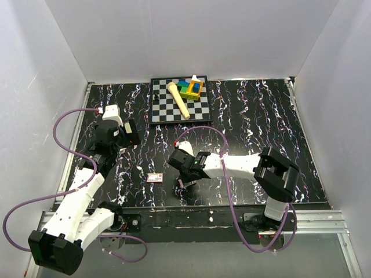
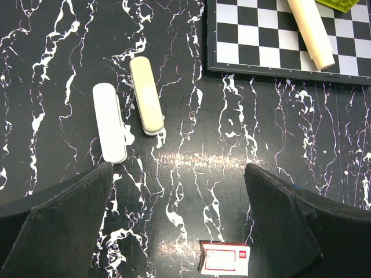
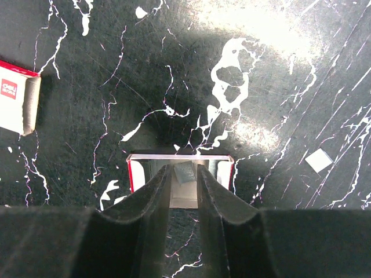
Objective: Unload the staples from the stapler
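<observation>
Right gripper (image 3: 184, 179): fingers narrow, low over the table (image 1: 261, 116) near its middle and towards the near edge. The staples (image 3: 186, 171), a short grey strip, sit right between my fingertips. I cannot tell whether the pads actually pinch the strip or only flank it.

Under those tips is an open red-and-white tray (image 3: 179, 157), lying flat, and the staples are over its far half. A red-and-white box (image 1: 154, 177) with an open end lies flat just left of that gripper, apart from it. A small white scrap (image 3: 319, 160) sits on the table to the right of the tray.

Left gripper (image 2: 178, 171): fingers spread wide with nothing between them, only bare table. It hangs over the left part of the table.

In the left wrist view, a white stapler (image 2: 110, 123) and a cream stapler (image 2: 146, 95) lie flat, side by side, close together but not touching. From above they show only as rounded bars.

At the far middle of the table is a chessboard (image 1: 168, 113). A cream cylinder (image 1: 178, 99) lies diagonally across it, and coloured blocks (image 1: 190, 88) are stacked on its far right corner.
</observation>
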`<state>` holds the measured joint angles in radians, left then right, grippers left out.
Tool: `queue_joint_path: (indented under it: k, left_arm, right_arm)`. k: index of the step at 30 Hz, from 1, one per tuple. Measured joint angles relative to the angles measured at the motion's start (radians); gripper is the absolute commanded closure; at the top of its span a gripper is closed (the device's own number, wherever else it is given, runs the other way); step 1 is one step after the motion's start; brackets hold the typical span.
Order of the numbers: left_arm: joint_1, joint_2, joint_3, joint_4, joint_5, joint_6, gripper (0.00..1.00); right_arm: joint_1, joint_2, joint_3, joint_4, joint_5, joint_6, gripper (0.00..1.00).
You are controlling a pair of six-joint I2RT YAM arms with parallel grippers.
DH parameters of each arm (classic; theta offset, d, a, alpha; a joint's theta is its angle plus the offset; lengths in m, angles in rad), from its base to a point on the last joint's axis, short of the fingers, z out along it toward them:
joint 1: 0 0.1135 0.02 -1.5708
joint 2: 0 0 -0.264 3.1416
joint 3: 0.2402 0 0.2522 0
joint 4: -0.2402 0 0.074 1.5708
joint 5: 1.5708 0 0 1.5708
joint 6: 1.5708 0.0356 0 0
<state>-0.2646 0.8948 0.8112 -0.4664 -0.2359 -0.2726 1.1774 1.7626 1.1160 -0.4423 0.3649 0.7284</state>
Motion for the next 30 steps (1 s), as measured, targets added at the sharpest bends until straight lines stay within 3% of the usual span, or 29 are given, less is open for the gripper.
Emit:
queue_joint_path:
  k: [12, 20, 30]
  left_arm:
    - [0.001, 0.0, 0.0, 0.0, 0.012, 0.0, 0.02]
    - [0.001, 0.0, 0.0, 0.0, 0.016, 0.0, 0.02]
    - [0.001, 0.0, 0.0, 0.0, 0.031, 0.0, 0.02]
  right_arm:
    - [0.0, -0.008, 0.0, -0.002, 0.008, 0.0, 0.62]
    - [-0.01, -0.167, -0.002, -0.045, 0.059, -0.031, 0.56]
    - [-0.14, -0.27, -0.084, -0.096, 0.031, -0.201, 0.55]
